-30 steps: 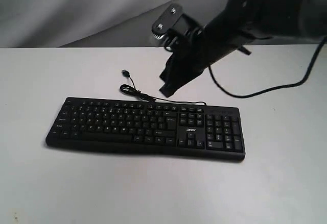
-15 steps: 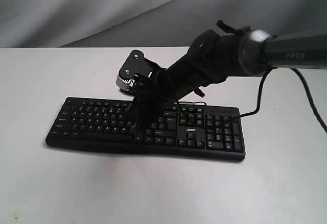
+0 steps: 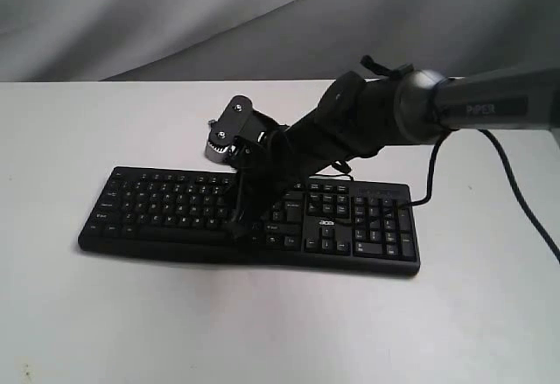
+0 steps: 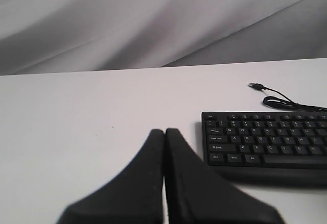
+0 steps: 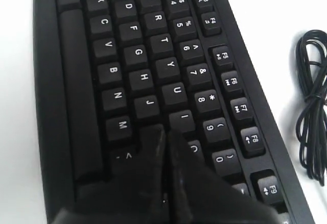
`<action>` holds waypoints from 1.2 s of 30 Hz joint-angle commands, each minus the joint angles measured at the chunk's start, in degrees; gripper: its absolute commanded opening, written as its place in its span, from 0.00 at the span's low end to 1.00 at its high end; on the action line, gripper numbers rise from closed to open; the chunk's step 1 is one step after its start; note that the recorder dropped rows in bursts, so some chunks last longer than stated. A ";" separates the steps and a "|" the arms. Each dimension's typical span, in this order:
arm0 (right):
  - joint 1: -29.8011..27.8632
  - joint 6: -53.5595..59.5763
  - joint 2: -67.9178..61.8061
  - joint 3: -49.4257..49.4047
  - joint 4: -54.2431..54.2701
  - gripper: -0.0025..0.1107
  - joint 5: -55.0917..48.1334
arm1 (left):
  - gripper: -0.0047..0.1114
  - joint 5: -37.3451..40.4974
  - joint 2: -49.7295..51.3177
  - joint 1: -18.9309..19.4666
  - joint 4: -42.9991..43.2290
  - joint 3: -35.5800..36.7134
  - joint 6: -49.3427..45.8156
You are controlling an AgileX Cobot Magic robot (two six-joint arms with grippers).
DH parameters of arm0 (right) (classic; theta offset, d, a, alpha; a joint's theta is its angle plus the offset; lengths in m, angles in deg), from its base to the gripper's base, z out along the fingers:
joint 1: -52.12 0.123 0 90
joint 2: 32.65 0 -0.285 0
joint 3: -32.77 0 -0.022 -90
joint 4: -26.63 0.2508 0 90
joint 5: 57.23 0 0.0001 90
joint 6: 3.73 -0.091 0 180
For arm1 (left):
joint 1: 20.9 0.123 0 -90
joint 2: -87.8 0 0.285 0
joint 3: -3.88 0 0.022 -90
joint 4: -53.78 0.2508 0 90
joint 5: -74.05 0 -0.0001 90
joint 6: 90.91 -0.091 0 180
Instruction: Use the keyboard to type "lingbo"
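In the exterior view the right arm [image 3: 367, 126] covers the middle of the keyboard [image 3: 157, 213], and the key legends are too small to read. The right hand [image 5: 164, 133] is over the keys next to J, M and I, and by the layout the key at its closed tips is K. The cable [image 5: 312, 122] runs off the picture's edge. The left hand [image 4: 164, 132] is blurred and cropped at its base.

Looks like robot test lab. Plain white table [image 3: 490, 331], grey cloth [image 3: 131, 17] hung behind like wall. Black robot arm [image 3: 490, 108] with word "PIPER" on it. On table: keyboard [image 3: 166, 205], plug [image 4: 255, 85] loose.
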 commanded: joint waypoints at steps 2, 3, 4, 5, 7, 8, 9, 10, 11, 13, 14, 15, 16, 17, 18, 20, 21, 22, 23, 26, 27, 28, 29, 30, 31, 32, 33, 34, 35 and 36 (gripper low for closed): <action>0.01 -1.38 -2.71 3.06 -0.11 0.02 -2.29 | 0.04 -0.39 -0.21 0.06 -0.21 0.28 0.12; 0.01 -1.38 -2.71 3.06 -0.11 0.02 -2.29 | 0.04 -0.39 -0.21 0.06 -0.21 0.28 0.12; 0.01 -1.38 -2.70 3.06 -0.25 0.02 -2.29 | 0.04 -0.39 -0.21 0.06 -0.21 0.28 0.12; 0.01 -1.48 -2.70 3.06 -0.40 0.02 -2.29 | 0.04 -0.39 -0.21 0.06 -0.21 0.28 0.12; 0.01 -1.47 -2.93 3.06 -0.40 0.02 -2.41 | 0.04 -0.39 -0.21 0.06 -0.21 0.28 0.12; 0.01 -1.61 -3.06 3.06 -0.60 0.02 -2.40 | 0.04 -0.39 -0.21 0.06 -0.21 0.28 0.12; 0.01 -2.11 -3.06 3.06 -1.40 0.02 -2.42 | 0.04 -0.39 -0.21 0.06 -0.21 0.28 0.12; 0.01 -3.00 -3.06 3.06 -2.32 0.02 -2.54 | 0.04 -0.39 -0.21 0.06 -0.21 0.28 0.12; 0.01 -3.54 -3.06 3.06 -2.82 0.02 -2.54 | 0.04 -0.39 -0.21 0.06 -0.21 0.28 0.12; -0.10 -3.54 -3.06 3.06 -3.13 0.02 -2.54 | 0.04 -0.39 -0.21 0.06 -0.21 0.28 0.12; -0.10 -3.54 -3.06 3.06 -3.13 0.02 -2.54 | 0.04 -0.39 -0.21 0.06 -0.21 0.28 0.12; -0.10 -3.54 -3.06 3.06 -3.13 0.02 -2.54 | 0.04 -0.39 -0.21 0.06 -0.21 0.28 0.12; -0.10 -3.54 -3.06 3.06 -3.13 0.02 -2.54 | 0.04 -0.39 -0.21 0.06 -0.21 0.28 0.12; -0.10 -3.54 -3.06 3.06 -3.13 0.02 -2.54 | 0.04 -0.39 -0.21 0.06 -0.21 0.28 0.12; -0.10 -3.54 -3.06 3.06 -3.13 0.02 -2.54 | 0.04 -0.39 -0.21 0.06 -0.21 0.28 0.12; -0.10 -3.54 -3.06 3.06 -3.13 0.02 -2.79 | 0.04 -0.39 -0.21 0.06 -0.21 0.28 0.12; -0.10 -3.54 -3.06 3.06 -3.13 0.02 -2.79 | 0.04 -0.39 -0.21 0.06 -0.21 0.28 0.12; -0.10 -3.54 -3.06 3.06 -3.13 0.02 -2.89 | 0.04 -0.39 -0.21 0.06 -0.21 0.28 0.12; -0.10 -3.54 -3.06 3.06 -3.13 0.02 -3.02 | 0.04 -0.39 -0.21 0.06 -0.21 0.28 0.12; -0.10 -3.54 -3.06 3.06 -3.28 0.02 -3.42 | 0.04 -0.39 -0.21 0.06 -0.21 0.28 0.12; -0.10 -3.54 -3.06 3.06 -3.27 0.02 -3.55 | 0.04 -0.39 -0.21 0.06 -0.21 0.28 0.12; -0.10 -3.54 -3.19 3.06 -3.40 0.02 -3.54 | 0.04 -0.39 -0.21 0.06 -0.21 0.28 0.12; -0.10 -3.54 -3.37 3.06 -3.40 0.02 -3.54 | 0.04 -0.39 -0.21 0.06 -0.21 0.28 0.12; -0.10 -3.54 -3.52 3.06 -3.65 0.02 -3.41 | 0.04 -0.39 -0.21 0.06 -0.21 0.28 0.12; -0.10 -3.54 -3.91 3.06 -3.65 0.02 -3.43 | 0.04 -0.39 -0.21 0.06 -0.21 0.28 0.12; -0.10 -3.54 -4.22 3.06 -3.65 0.02 -3.43 | 0.04 -0.39 -0.21 0.06 -0.21 0.28 0.12; -0.10 -3.54 -4.24 3.06 -3.65 0.02 -3.31 | 0.04 -0.39 -0.21 0.06 -0.21 0.28 0.12; -0.10 -3.54 -4.35 3.06 -3.86 0.02 -3.34 | 0.04 -0.39 -0.21 0.06 -0.21 0.28 0.12; -0.10 -3.54 -4.35 3.06 -3.92 0.02 -3.34 | 0.04 -0.39 -0.21 0.06 -0.21 0.28 0.12; -0.10 -3.65 -4.19 3.06 -4.03 0.02 -3.34 | 0.04 -0.39 -0.21 0.06 -0.21 0.28 0.12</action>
